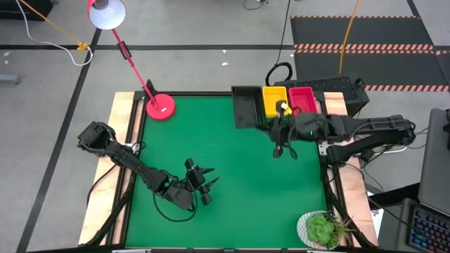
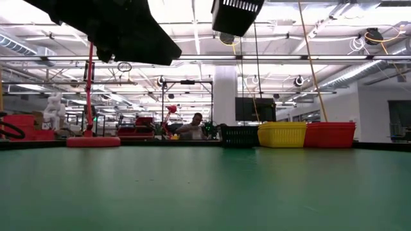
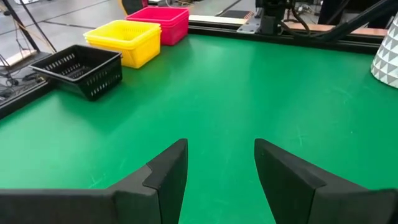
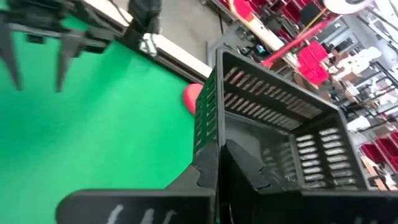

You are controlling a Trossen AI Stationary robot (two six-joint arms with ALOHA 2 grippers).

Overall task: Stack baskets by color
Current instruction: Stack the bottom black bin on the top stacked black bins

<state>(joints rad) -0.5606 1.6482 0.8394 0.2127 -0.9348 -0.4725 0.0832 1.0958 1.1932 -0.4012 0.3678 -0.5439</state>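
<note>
While my right gripper (image 4: 217, 168) hangs above the worktop (image 1: 232, 176) near its far right corner, its fingers are pinched shut on the wall of a black basket (image 4: 280, 124), which tilts steeply in the air. The black stack (image 1: 246, 109) I judge it belongs on sits on the far edge, just left of the yellow stack (image 1: 273, 100) and the red stack (image 1: 302, 98), all three side by side in a row. That stack lies just beyond and left of the gripper, so the right arm is much nearer. My left gripper (image 3: 221, 168) waits over the middle of the worktop, fingers partly open and empty.
</note>
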